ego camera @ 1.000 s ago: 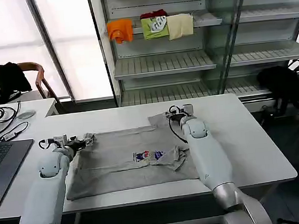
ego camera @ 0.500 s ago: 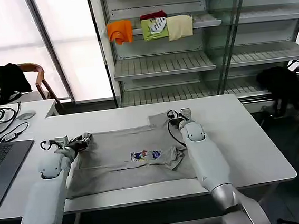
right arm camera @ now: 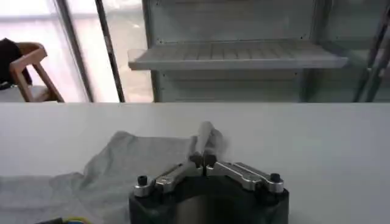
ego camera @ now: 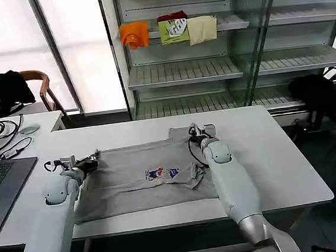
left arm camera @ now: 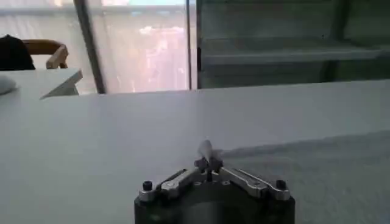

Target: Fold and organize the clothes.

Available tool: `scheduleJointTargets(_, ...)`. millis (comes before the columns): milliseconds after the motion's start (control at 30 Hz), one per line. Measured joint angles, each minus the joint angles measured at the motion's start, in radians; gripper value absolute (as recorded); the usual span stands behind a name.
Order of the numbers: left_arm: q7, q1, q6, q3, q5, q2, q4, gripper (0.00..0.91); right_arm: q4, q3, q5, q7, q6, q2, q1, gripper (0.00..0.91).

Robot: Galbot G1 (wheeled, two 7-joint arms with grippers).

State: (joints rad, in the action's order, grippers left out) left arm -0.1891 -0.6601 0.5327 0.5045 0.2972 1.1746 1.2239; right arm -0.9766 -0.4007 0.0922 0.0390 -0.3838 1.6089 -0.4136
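A light grey shirt [ego camera: 143, 176] lies spread on the white desk [ego camera: 279, 163], its long axis running across the desk from the robot's left to its right, the small coloured chest print [ego camera: 162, 173] facing up near the middle. The far edge is drawn fairly straight between the two arms, while the near part sags in soft folds and one sleeve bunches just right of the print. The left pincer [ego camera: 91, 162] sits at the shirt's far left corner and the right pincer [ego camera: 202, 131] at its far right corner; in each wrist view the tips are pressed together with a small peak of grey cloth standing up between them, so both look clamped on the shirt's edge [left arm camera: 206, 153] [right arm camera: 205, 139]. Holding the two far corners well apart seems meant to keep that edge taut, so the cloth can be carried over as one flat panel rather than crumpling. The fold itself is not yet made: the shirt is in a single layer over most of its width. Small folded pieces [ego camera: 169, 30] rest on a shelf behind the desk.
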Motion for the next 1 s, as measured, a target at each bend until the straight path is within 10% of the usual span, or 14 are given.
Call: scheduleJointTargets(1000, 0.005, -0.360, -0.037, 0.162, 0.259, -0.029, 0.462, 0.000, -0.741, -0.005, 0.084, -0.002, -0.167, -0.116, -0.487, 0.000)
